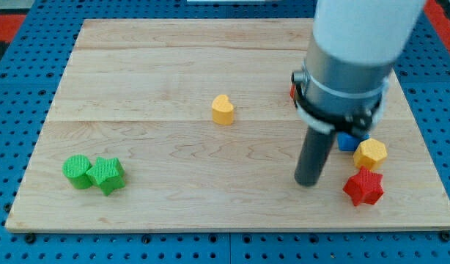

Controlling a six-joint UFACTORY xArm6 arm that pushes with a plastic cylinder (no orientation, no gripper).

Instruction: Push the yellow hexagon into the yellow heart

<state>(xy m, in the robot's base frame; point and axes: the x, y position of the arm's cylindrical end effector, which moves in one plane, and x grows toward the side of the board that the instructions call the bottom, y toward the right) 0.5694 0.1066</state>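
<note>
Nearest the view's bottom edge, the red star (363,186) lies at about four o'clock from my tip (308,182), near it but apart. My tip is a plain rod end with nothing to open or close; it rests on the wooden board (174,213) and touches no block. The yellow hexagon (370,153), the block to be moved, sits at about two o'clock from my tip, just above the red star and close to touching it, though contact cannot be confirmed. A blue block (347,142), shape unclear, is partly hidden by the arm at the hexagon's ten o'clock. A red block (292,92), mostly hidden, shows at the arm's left edge further up. The yellow heart (223,109) stands well apart at roughly ten o'clock from my tip. Two green blocks (94,173) sit touching at far nine o'clock, clear of the route. Judgement of risk: my tip is on the heart's side of the hexagon, so a direct advance would drive the hexagon away toward the board's right edge. Circling round behind it may knock the red star or blue block, and an off-centre push may deflect the hexagon past the heart.
</note>
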